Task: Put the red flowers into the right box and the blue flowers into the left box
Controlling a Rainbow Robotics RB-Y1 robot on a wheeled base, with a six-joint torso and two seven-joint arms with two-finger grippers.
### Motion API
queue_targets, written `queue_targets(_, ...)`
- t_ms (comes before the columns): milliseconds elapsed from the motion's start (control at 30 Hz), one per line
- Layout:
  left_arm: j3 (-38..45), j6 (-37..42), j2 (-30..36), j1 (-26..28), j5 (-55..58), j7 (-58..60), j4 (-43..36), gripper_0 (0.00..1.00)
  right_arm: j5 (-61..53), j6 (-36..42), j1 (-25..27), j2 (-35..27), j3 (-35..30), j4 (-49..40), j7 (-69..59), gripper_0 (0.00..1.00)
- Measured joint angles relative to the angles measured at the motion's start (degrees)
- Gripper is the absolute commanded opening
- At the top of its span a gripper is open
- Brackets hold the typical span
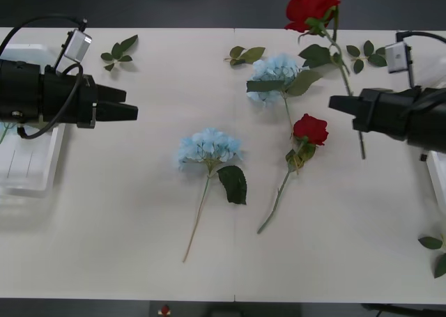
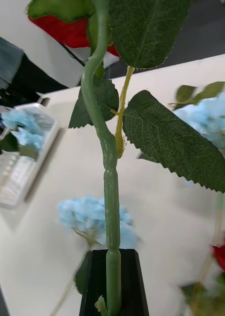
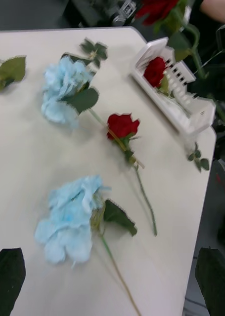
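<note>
My right gripper (image 1: 339, 104) is shut on the green stem of a red rose (image 1: 311, 3), which hangs above the table's far right; the stem (image 2: 111, 197) runs up between its black fingers. A second red rose (image 1: 310, 129) lies on the table at centre right. Two blue flowers lie on the table, one in the middle (image 1: 208, 146) and one farther back (image 1: 277, 70). The left box (image 1: 28, 171) holds a blue flower (image 2: 23, 126). The right box (image 3: 191, 113) holds a red rose (image 3: 154, 71). Over the left box's inner edge my left gripper (image 1: 129, 104) is open and holds nothing.
Loose green leaf sprigs lie at the back left (image 1: 117, 52), back centre (image 1: 244, 52), back right (image 1: 366, 56) and front right (image 1: 435, 251). The white table (image 1: 104, 247) has open room along its front.
</note>
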Motion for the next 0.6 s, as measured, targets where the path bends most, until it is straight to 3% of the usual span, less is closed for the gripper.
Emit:
queue_targets(200, 0.18, 0.0, 1.89, 4.63, -10.78, 13.28, -7.4, 1.0, 0.0, 2.15, 0.01, -8.6, 0.0, 4.95, -4.06, 0.0)
queue_targets(400, 0.23, 0.0, 1.88, 8.16, -22.66, 30.85, -17.31, 1.0, 6.13, 3.22, 0.81, -11.91, -0.01, 14.58, -4.17, 0.0)
queue_targets(600, -0.36, 0.07, 1.88, 10.96, -33.88, 50.71, -27.42, 1.0, 14.51, 10.69, 2.36, -12.88, -0.08, 26.1, -4.16, 0.0)
